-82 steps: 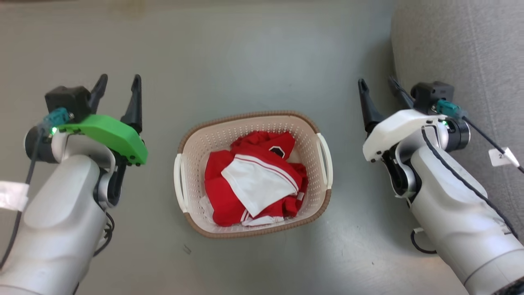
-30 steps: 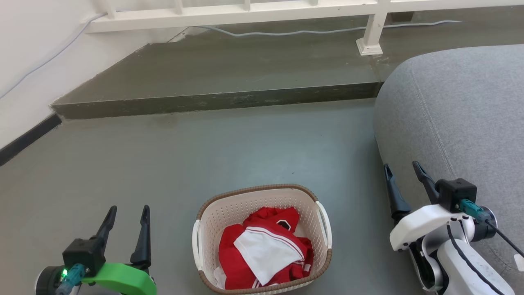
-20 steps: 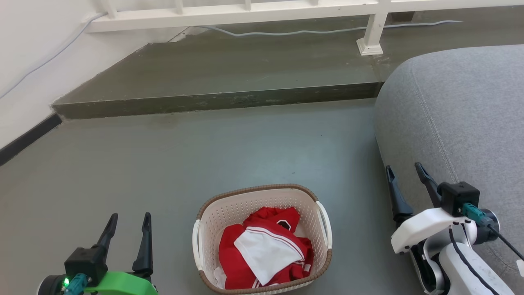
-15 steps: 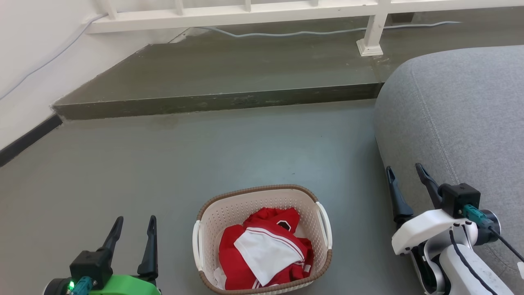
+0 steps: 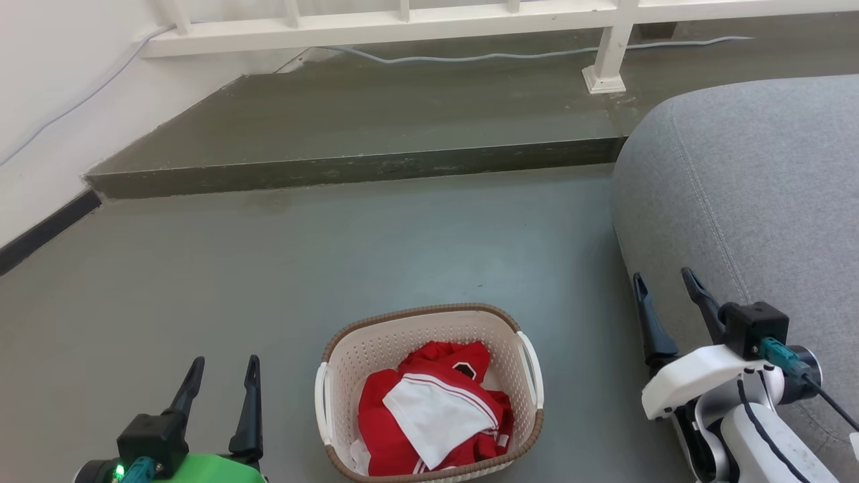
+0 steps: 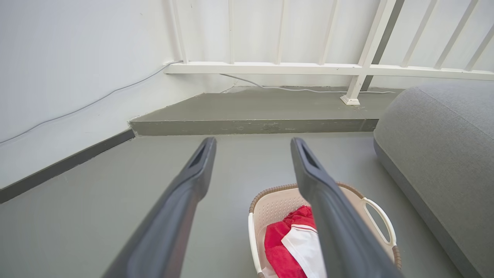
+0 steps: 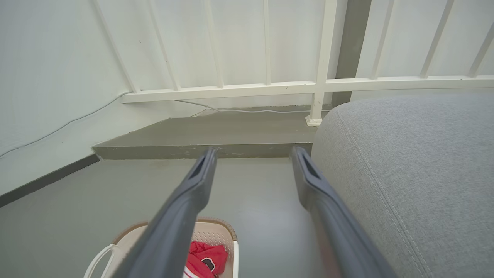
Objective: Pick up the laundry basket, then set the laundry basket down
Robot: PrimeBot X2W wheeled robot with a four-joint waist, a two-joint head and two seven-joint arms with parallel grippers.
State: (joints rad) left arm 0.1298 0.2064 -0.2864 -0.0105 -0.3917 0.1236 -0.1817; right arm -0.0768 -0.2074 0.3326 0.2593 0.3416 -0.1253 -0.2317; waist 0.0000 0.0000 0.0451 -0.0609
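Two grippers sit at the near edge of the head view, fingers spread on both and nothing held: left gripper (image 5: 225, 359) low at the left, right gripper (image 5: 661, 273) at the right, just beside the grey cushion (image 5: 751, 188). Between them and well apart from either, the laundry basket (image 5: 402, 339) sits upright on the floor (image 5: 335, 255), with red and white clothes (image 5: 429, 409) heaped inside and its white handles (image 5: 534, 367) free. Change noted: 2.7 s ago the head camera looked straight down on the basket with the grippers flanking it. The view has since lifted toward the room, so that shift is the camera's, not the basket's. Over the last second the left gripper has slid a little lower and inward in view; the right is about unchanged. Judgement: a basket resting on the floor with both grippers clear fits either a stage ahead of the lift or one after the set-down, and the frames do not settle which. Room: the floor is open left of and beyond the basket, while the cushion edge hems the right. Farther off a raised step (image 5: 356, 168) crosses the floor, then a white railing (image 5: 402, 27) with a cable (image 5: 470, 56) at its foot.
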